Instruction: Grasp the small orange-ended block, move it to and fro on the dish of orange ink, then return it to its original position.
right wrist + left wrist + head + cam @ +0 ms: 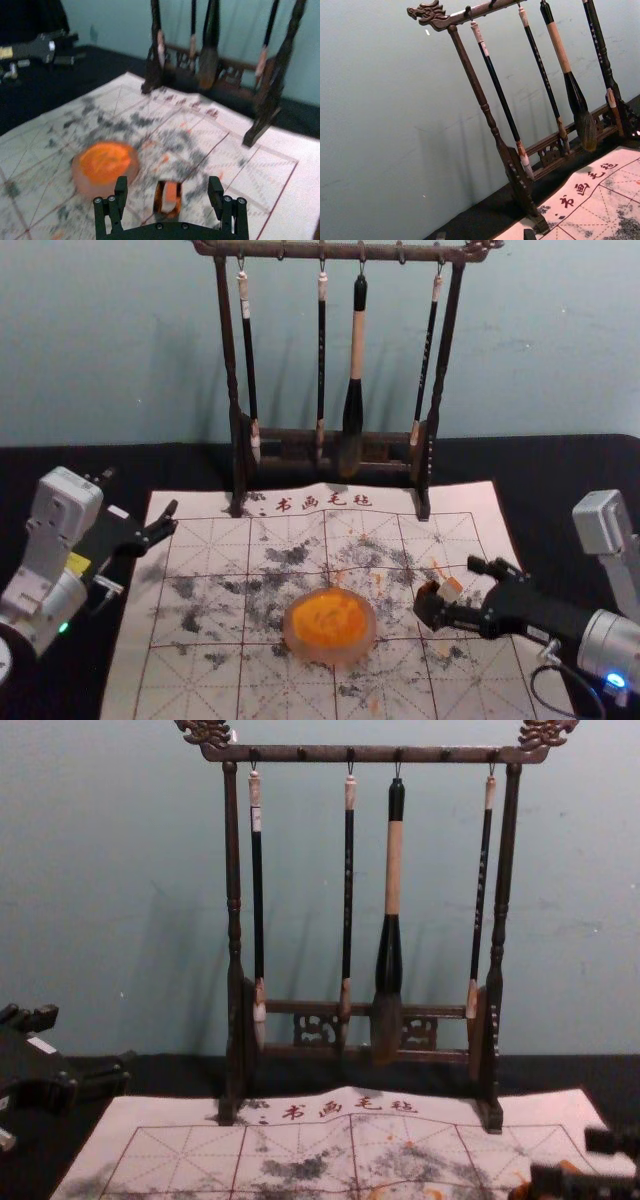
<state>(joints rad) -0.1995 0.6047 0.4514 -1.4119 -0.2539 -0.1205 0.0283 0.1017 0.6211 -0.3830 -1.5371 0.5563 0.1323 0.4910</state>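
My right gripper [461, 590] is at the right part of the mat in the head view, beside a small orange-ended block [450, 589] with a pale lower part. In the right wrist view the block [170, 196] stands in a small dark, orange-stained holder [158, 199]. The right gripper [168, 186] is open, its fingers apart on either side of the block in that view. The dish of orange ink [330, 625] rests left of the block. My left gripper [140, 498] is parked open at the mat's left; in the left wrist view the left gripper [485, 235] shows its tips.
A dark wooden rack [238, 455] with several hanging brushes stands at the back of the mat. The ink-marked white mat [215, 680] lies on a black-covered table [60, 458] before a pale wall.
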